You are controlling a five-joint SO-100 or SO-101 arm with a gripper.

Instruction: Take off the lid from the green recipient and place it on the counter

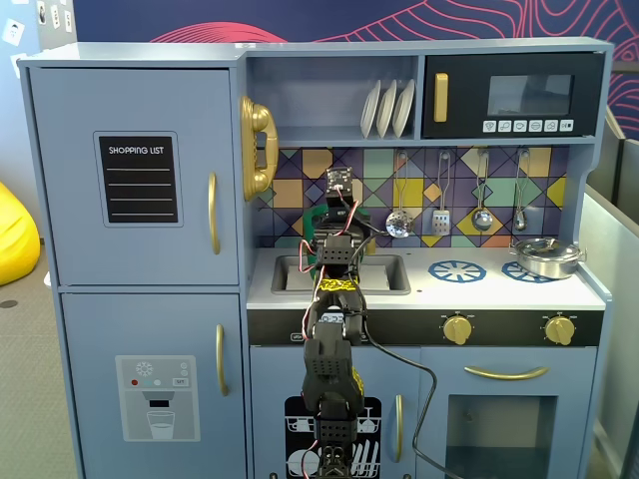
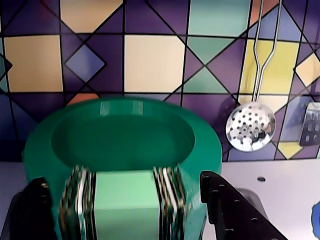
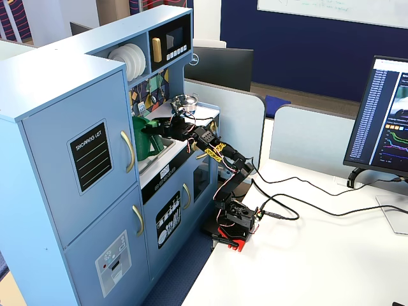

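Note:
The green recipient (image 2: 200, 150) fills the lower wrist view, standing in the sink in front of the tiled wall. Its light-green ribbed handle (image 2: 122, 205) faces me. Inside its rim sits a sunken dark-green surface (image 2: 122, 137) that looks like the lid in place; no tab shows. My gripper (image 2: 122, 179) is open, one black finger (image 2: 30, 210) left of the handle and the other right of it, neither touching. In a fixed view the recipient (image 3: 143, 137) stands in the sink with the gripper (image 3: 160, 127) at its side. In the other, the arm hides most of it (image 1: 312, 226).
A steel pot (image 1: 547, 257) sits on the right burner. The sink (image 1: 384, 274) lies below the arm. A perforated skimmer (image 2: 250, 126) and other utensils hang on the wall to the right. Blue burner rings (image 1: 457, 270) mark the counter (image 1: 499, 291).

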